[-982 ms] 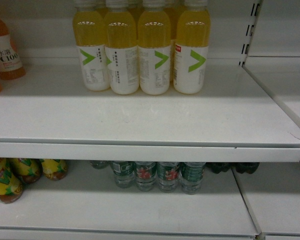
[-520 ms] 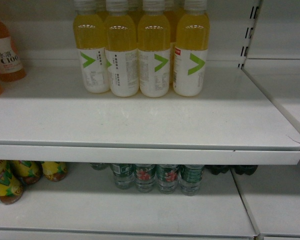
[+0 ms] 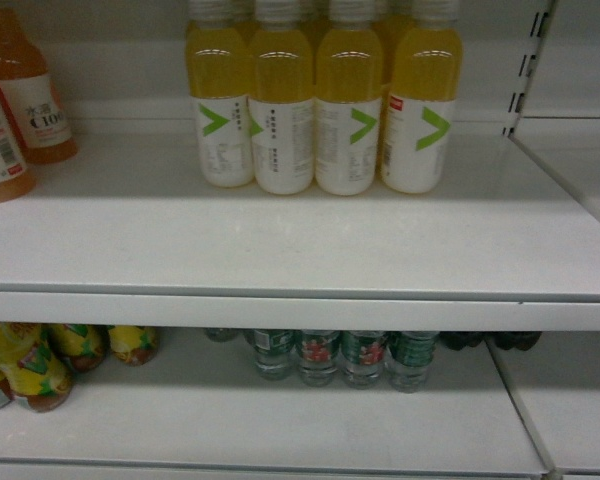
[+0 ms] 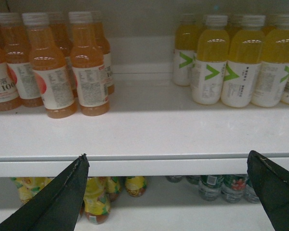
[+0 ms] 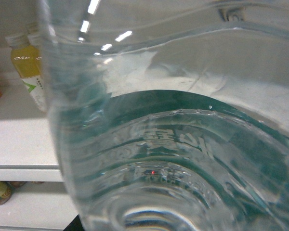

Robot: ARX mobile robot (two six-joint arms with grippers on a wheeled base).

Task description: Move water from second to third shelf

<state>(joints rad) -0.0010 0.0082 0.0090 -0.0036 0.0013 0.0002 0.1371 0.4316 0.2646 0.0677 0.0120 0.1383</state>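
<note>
While our right end effector, itself unseen, apparently held one water bottle (image 5: 173, 159) close for transfer, our left end effector (image 4: 168, 192) hung wide before the upper shelf's (image 3: 280, 310) front edge.

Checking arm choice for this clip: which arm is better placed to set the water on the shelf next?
Right. Its wrist view is filled by a water bottle apparently already in its grip, with the shelf close behind. The left gripper has its fingers spread and empty.

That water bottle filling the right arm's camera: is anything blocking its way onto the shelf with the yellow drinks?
Nothing visible does. The water bottle is right at the lens, and the shelf lies bare in front of the yellow drink bottles.
</note>
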